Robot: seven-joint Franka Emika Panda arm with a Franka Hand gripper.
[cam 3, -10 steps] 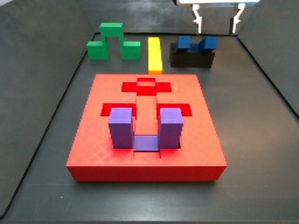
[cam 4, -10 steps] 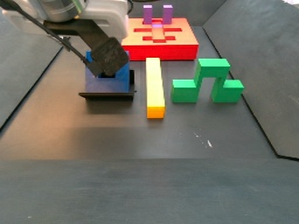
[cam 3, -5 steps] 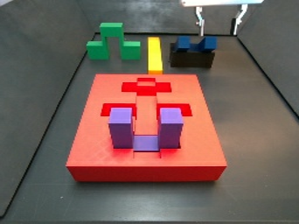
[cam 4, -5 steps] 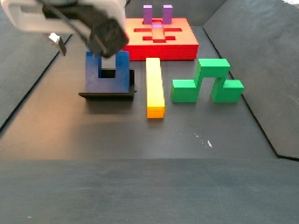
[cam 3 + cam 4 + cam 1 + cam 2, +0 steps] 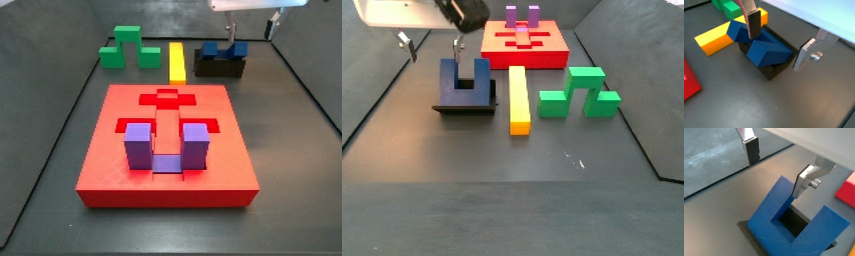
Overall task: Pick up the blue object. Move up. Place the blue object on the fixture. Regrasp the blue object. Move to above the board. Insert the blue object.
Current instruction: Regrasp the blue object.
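I saw the pincer (image 5: 781,37) spread wide and empty, poised above the blue object (image 5: 763,46), which sat on the fixture (image 5: 464,106) beside the yellow bar (image 5: 517,98), prongs up.

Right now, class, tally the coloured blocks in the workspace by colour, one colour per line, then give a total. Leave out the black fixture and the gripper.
Red: 1, the board
Purple: 1, the purple block seated in the board
Blue: 1, the blue object on the fixture
Yellow: 1, the yellow bar
Green: 1, the green block
Total: 5
The open gripper hangs above the blue object.
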